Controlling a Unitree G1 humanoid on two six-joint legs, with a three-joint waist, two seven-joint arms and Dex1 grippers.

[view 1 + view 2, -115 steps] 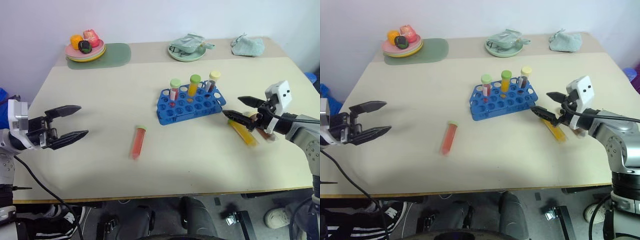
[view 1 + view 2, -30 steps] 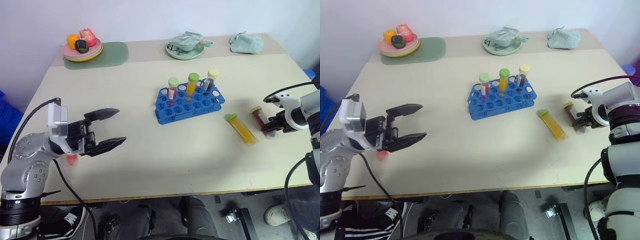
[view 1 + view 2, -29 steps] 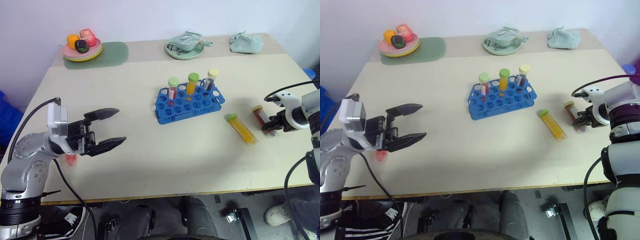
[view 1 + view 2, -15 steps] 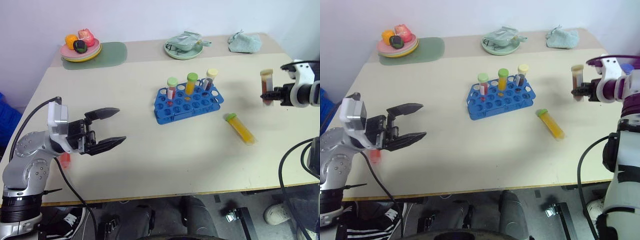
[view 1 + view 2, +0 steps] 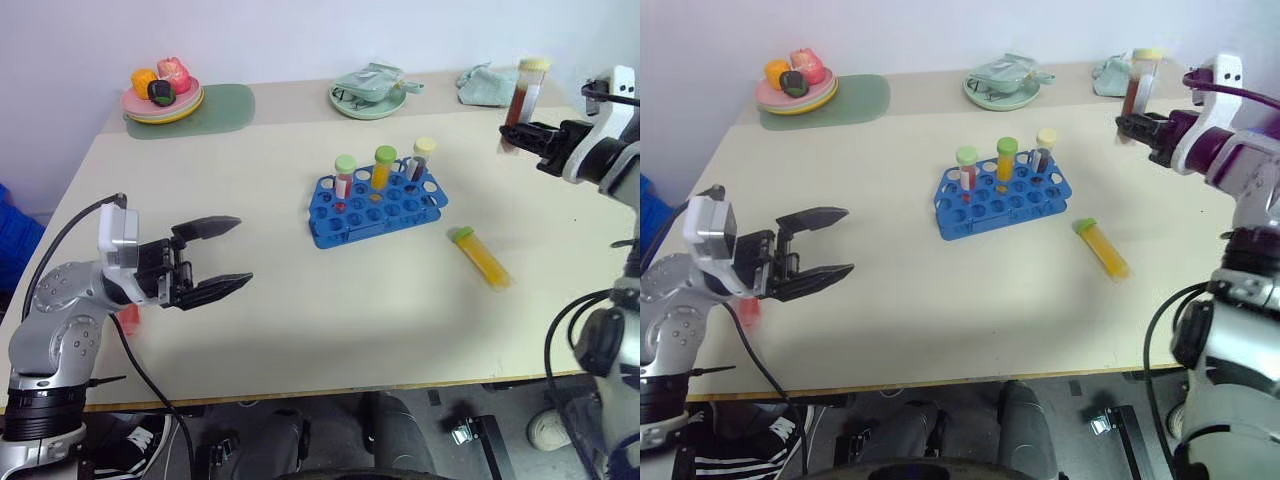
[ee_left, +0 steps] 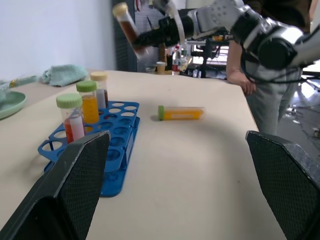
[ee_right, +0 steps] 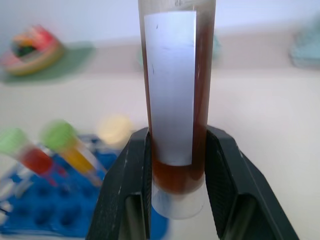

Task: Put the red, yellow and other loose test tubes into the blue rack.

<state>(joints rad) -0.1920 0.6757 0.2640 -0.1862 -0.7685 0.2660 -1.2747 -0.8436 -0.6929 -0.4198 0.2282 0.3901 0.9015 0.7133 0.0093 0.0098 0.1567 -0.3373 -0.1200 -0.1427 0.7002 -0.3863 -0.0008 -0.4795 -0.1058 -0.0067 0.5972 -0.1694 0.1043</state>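
Observation:
The blue rack stands mid-table with three capped tubes upright in its back row. A yellow tube with a green cap lies flat to the rack's right. My right gripper is shut on a dark red tube with a pale yellow cap and holds it upright, high above the table's far right. In the right wrist view that tube sits between the fingers. My left gripper hovers open and empty at the near left. A red tube peeks out behind the left arm.
At the back stand a pink plate of toy food on a green mat, a green plate with a crumpled item and a teal cloth. A person stands past the table's right edge.
My right gripper has lifted the dark red tube off the table, risen and swung toward the back, turning the tube upright. The left gripper has stayed open but moved to the right.

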